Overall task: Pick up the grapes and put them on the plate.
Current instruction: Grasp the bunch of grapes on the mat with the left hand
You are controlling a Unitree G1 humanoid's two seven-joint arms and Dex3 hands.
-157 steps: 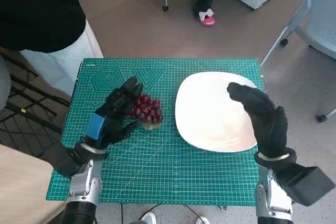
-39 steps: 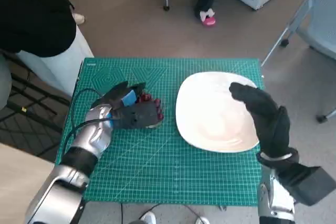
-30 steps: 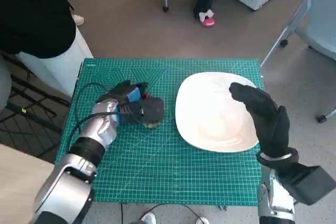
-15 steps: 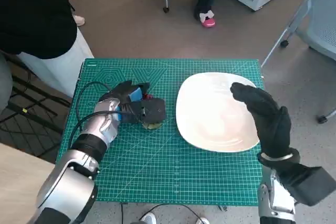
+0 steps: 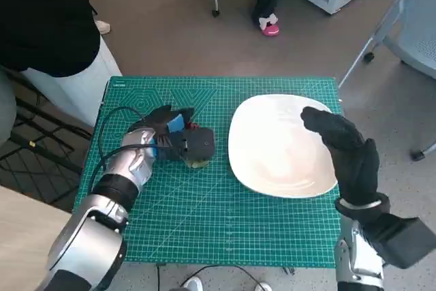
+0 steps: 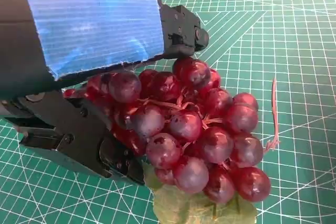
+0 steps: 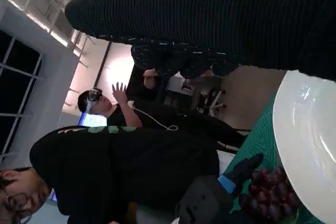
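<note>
The grapes (image 6: 195, 129) are a dark red bunch with a green leaf (image 6: 197, 209), lying on the green cutting mat (image 5: 225, 216). My left hand (image 5: 174, 140) covers them from above. Its black fingers (image 6: 181, 31) curl round both sides of the bunch and grip it. In the head view only a sliver of red (image 5: 193, 127) and the leaf (image 5: 198, 163) show past the hand. The white plate (image 5: 276, 146) lies to the right of the bunch. My gloved right hand (image 5: 344, 153) hovers open over the plate's right rim. The right wrist view shows the grapes (image 7: 268, 196) beside the plate (image 7: 310, 145).
A person in black with pale trousers (image 5: 71, 80) stands at the mat's far left corner. Chair legs (image 5: 381, 32) stand at the right, and a pink shoe (image 5: 270, 25) is beyond the table. A black cable (image 5: 103, 142) loops over my left forearm. More people (image 7: 105, 103) show in the right wrist view.
My left hand has turned over the grapes and closed its fingers round them; over the last half second it has hardly moved. The right hand has stayed over the plate's right edge.
</note>
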